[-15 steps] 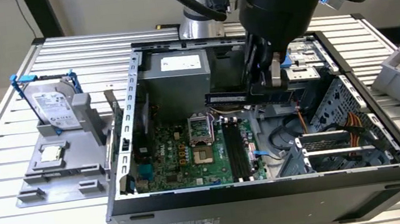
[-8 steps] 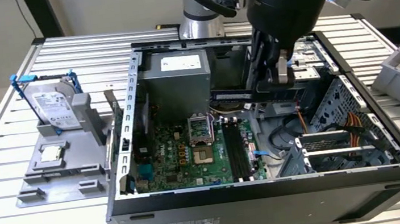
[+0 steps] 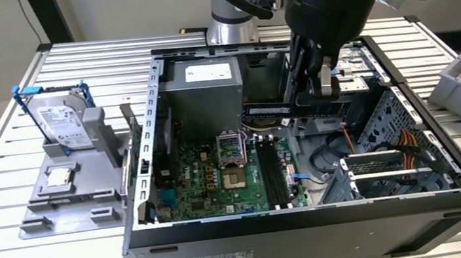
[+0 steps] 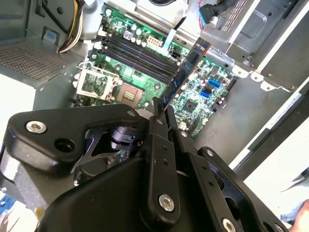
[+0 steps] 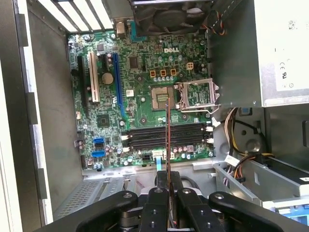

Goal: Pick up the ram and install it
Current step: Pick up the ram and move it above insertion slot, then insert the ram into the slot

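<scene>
Now, in the exterior view we see the jaws clamped on the ram (image 3: pixel 267 108) above the open case (image 3: pixel 311 211), in the second wrist view the ram (image 4: pixel 186 72) hangs over the motherboard (image 4: pixel 198 99), in the first wrist view edge-on over the memory slots (image 5: pixel 145 137)

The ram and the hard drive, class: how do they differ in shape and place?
The ram is a thin blue stick; the hard drive a broad silver box. The gripper holds the ram above the motherboard; the hard drive stands outside the case. Both are uninstalled.
</scene>
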Controlling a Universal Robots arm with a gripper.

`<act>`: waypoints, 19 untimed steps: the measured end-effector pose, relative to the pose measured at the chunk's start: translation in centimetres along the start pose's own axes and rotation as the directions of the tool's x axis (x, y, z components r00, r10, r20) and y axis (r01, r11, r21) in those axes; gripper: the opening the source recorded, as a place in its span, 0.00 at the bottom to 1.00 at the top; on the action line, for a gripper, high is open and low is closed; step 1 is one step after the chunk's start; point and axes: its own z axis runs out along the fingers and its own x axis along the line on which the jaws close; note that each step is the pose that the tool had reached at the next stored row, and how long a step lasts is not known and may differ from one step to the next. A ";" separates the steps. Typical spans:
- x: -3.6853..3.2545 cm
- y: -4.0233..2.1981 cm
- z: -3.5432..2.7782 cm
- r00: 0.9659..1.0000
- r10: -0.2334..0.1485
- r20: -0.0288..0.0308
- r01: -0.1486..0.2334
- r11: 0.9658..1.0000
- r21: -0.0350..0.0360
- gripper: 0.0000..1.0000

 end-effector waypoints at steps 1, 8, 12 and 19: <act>0.00 0.00 0.00 1.000 0.000 0.000 0.000 1.000 0.000 0.00; -0.18 -0.04 0.02 1.000 0.000 0.000 0.000 1.000 0.000 0.00; -0.54 -0.29 0.06 1.000 0.000 0.000 0.000 1.000 0.000 0.00; -1.62 -0.56 0.19 1.000 -0.004 0.000 0.004 1.000 0.000 0.00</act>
